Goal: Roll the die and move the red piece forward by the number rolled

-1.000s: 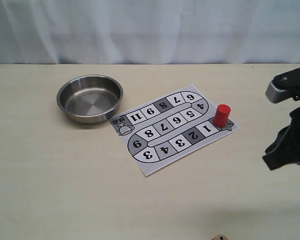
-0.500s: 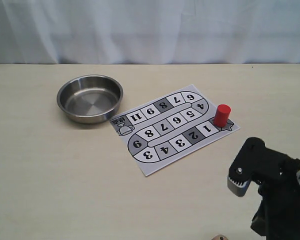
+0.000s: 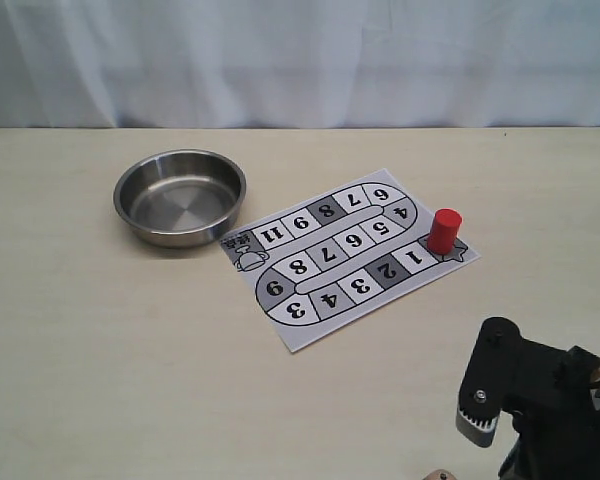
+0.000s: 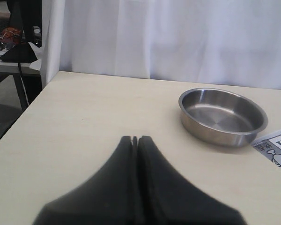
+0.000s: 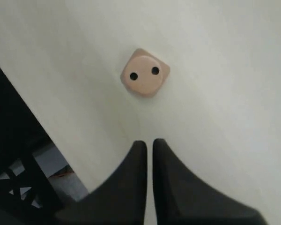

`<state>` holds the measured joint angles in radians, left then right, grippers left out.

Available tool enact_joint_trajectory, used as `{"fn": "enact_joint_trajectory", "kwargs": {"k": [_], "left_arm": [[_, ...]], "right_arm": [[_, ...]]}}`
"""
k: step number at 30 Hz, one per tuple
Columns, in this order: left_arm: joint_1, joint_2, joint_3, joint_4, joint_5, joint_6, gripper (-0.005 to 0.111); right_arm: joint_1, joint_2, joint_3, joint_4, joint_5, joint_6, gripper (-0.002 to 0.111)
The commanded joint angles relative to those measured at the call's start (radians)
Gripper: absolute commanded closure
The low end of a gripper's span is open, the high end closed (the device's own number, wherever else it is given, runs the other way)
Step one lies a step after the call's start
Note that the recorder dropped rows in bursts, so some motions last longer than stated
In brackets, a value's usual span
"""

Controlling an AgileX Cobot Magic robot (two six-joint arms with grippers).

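1. Table [image 3: 100, 380]: pale wooden surface carrying all items. A white curtain [image 3: 300, 60] hangs along its far edge.

2. Game board [image 3: 346, 241]: printed sheet lying flat at table centre, turned at an angle, with a winding track of numbered squares. One corner [image 4: 276, 145] shows in my left wrist view.

3. Bowl [image 3: 180, 235]: round, shallow, steel. It stands left of the board, just beside the board's far-left corner.

4. Right arm [image 3: 540, 400]: black, positioned low at the near right of the table, well apart from the board.

5. Right gripper [image 5: 149, 143]: the fingers stand almost together with only a thin slit between them, and they clamp nothing. They point down at the table surface.

6. Left gripper [image 4: 135, 138]: the fingers are pressed together and hold nothing. It hovers over bare table to the left of the bowl [image 4: 222, 115].

7. Red piece [image 3: 444, 229]: stands upright on the star-marked square at the right end of the board, just beside square 1.

8. Die [image 5: 145, 72]: rests on bare table at the near edge, right of centre. It lies just beyond my right fingertips without touching them. Its upper face shows two pips. In the exterior view only its top [image 3: 439, 475] shows at the lower border, just left of my right arm.
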<state>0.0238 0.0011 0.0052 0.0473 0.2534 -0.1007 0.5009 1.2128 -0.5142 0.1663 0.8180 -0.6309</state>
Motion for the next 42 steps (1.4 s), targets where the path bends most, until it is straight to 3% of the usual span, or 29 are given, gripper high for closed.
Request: {"fn": "enact_joint_trajectory", "kwargs": {"k": [1, 24, 29, 32, 38, 41, 42], "left_arm": [[0.000, -0.001, -0.005, 0.000, -0.011, 0.000, 0.107], [0.000, -0.001, -0.005, 0.002, -0.011, 0.000, 0.107], [0.000, -0.001, -0.005, 0.000, -0.011, 0.000, 0.107], [0.000, -0.001, -0.005, 0.000, -0.011, 0.000, 0.107], [0.000, -0.001, -0.005, 0.000, -0.011, 0.000, 0.107], [0.000, -0.001, -0.005, 0.000, -0.011, 0.000, 0.107], [0.000, -0.001, -0.005, 0.000, -0.011, 0.000, 0.107]], "right_arm": [[0.002, 0.043, 0.011, 0.008, -0.024, -0.020, 0.104], [0.002, 0.101, -0.015, 0.025, -0.005, 0.000, 0.104], [0.000, 0.099, -0.117, -0.038, 0.019, 0.187, 0.104], [0.000, 0.099, -0.149, -0.176, -0.014, 0.371, 0.104], [-0.045, 0.099, -0.165, -0.409, -0.197, 0.712, 0.103], [-0.132, 0.104, -0.181, -0.405, -0.297, 0.755, 0.092], [-0.185, 0.124, -0.201, -0.394, -0.323, 0.755, 0.081]]}}
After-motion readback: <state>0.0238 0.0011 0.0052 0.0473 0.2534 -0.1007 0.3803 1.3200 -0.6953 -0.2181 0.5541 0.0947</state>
